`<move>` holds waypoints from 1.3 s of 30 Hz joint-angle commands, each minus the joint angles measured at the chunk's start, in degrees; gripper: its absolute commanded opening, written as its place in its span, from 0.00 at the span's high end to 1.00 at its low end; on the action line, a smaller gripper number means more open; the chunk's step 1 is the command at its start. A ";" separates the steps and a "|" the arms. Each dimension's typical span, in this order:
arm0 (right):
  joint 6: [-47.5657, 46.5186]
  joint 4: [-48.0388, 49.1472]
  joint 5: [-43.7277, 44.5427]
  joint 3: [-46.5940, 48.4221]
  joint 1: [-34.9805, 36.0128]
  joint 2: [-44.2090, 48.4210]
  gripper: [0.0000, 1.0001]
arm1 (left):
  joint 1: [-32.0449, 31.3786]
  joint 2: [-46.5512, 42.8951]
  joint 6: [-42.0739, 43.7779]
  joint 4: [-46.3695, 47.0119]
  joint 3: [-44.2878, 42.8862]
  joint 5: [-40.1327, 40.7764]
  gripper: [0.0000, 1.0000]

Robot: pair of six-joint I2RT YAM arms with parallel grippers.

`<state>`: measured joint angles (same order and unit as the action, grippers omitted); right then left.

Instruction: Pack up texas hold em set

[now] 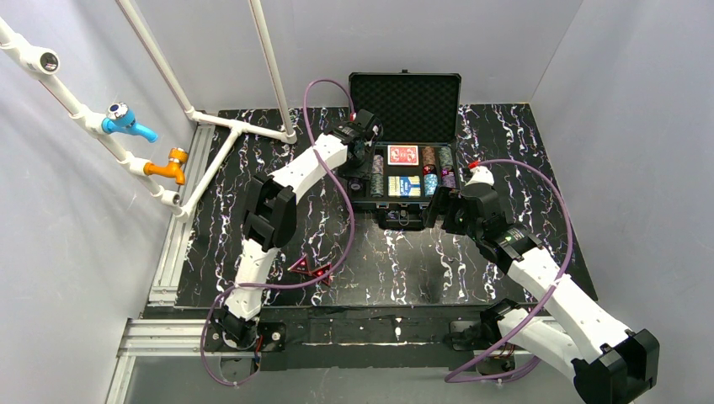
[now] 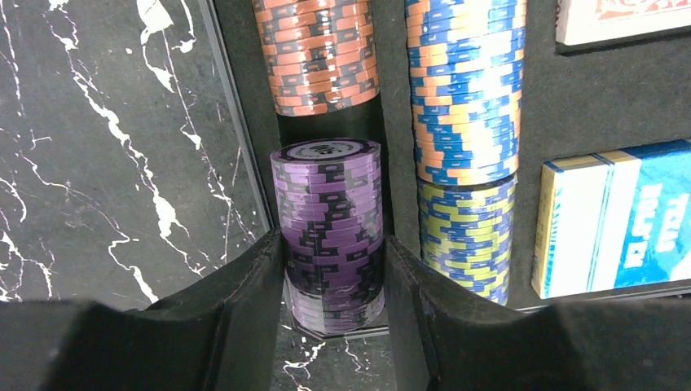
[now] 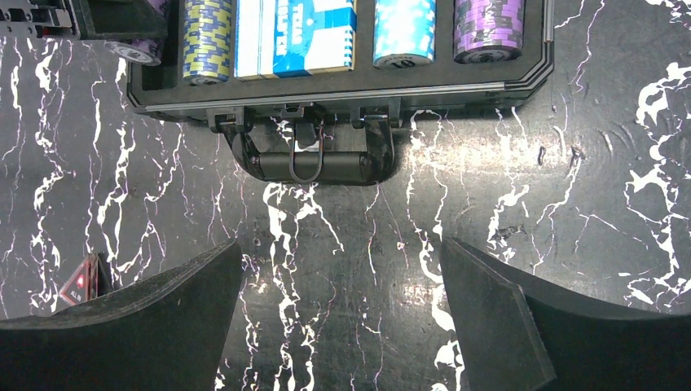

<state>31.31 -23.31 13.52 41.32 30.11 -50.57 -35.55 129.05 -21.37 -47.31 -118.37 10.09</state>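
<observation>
Clasping a purple-and-black striped chip stack (image 2: 330,212), left end effector (image 2: 334,248) at the black case (image 3: 342,91); right end effector (image 3: 341,244) released, empty.

even bright light, soft shadows, glints on purple chip stack (image 2: 330,220)

blue deck (image 2: 613,218) cropped, red triangles (image 1: 301,268) tiny
</observation>
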 commanded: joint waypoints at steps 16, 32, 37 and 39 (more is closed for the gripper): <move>0.35 2.22 -0.07 -0.49 -0.09 1.38 0.02 | 0.76 -1.12 -1.95 -0.06 -4.11 -1.31 0.43; 0.66 3.32 -1.00 -0.59 -0.10 0.37 0.02 | 0.59 -18.61 0.39 6.68 16.87 -0.76 0.53; 1.38 3.97 -2.21 -1.07 -0.09 -0.32 0.02 | 0.57 -23.27 1.28 13.66 26.10 -4.73 0.63; 1.55 4.12 -2.41 -1.30 -0.11 -0.32 0.02 | 0.52 -23.49 1.41 15.29 27.61 -6.15 0.68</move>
<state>31.81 -22.02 12.12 41.17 30.11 -50.81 -35.05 108.12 -21.02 -37.28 -94.39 7.40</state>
